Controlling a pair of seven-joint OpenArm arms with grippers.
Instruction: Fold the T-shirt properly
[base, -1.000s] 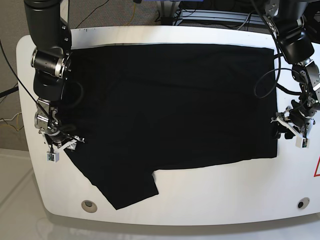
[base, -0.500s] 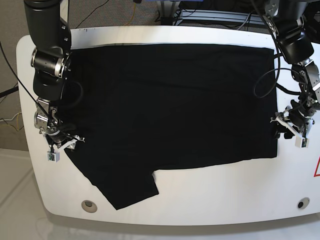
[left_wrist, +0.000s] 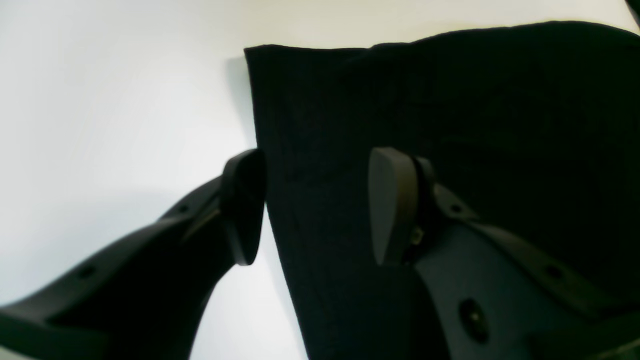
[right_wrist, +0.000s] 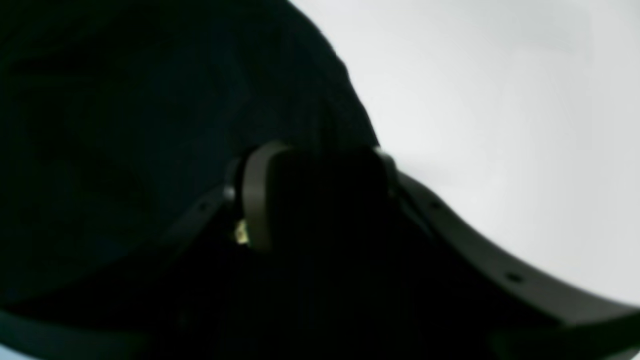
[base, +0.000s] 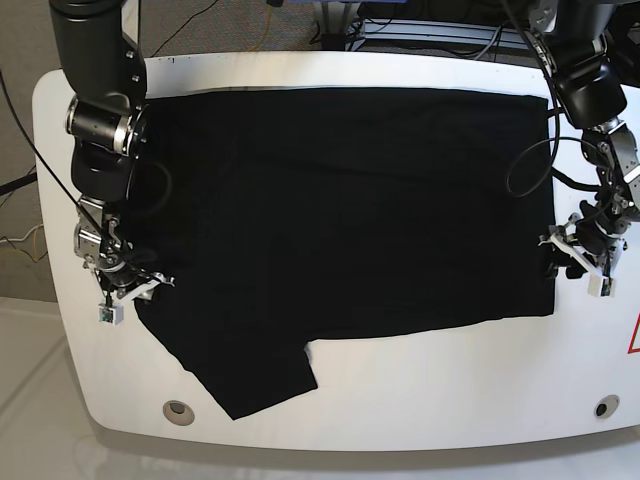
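Observation:
The black T-shirt (base: 340, 210) lies spread flat on the white table (base: 450, 390), one sleeve pointing to the front left. My left gripper (base: 562, 260) is low at the shirt's right edge. In the left wrist view it (left_wrist: 315, 210) is open, one finger (left_wrist: 242, 207) on bare table, the other over the cloth (left_wrist: 450, 100). My right gripper (base: 125, 287) sits at the shirt's left edge above the sleeve. The blurred right wrist view shows it (right_wrist: 320, 195) open, with dark cloth (right_wrist: 125, 100) filling the gap and the cloth's edge meeting the outer finger.
Two round holes (base: 179, 409) (base: 601, 407) sit near the table's front edge. A red mark (base: 633, 335) shows at the right rim. Cables and a frame lie behind the table. Floor is seen past the left and front edges.
The right gripper has crept slightly inward at the shirt's left edge. The left gripper has hardly moved. The shirt lies as before.

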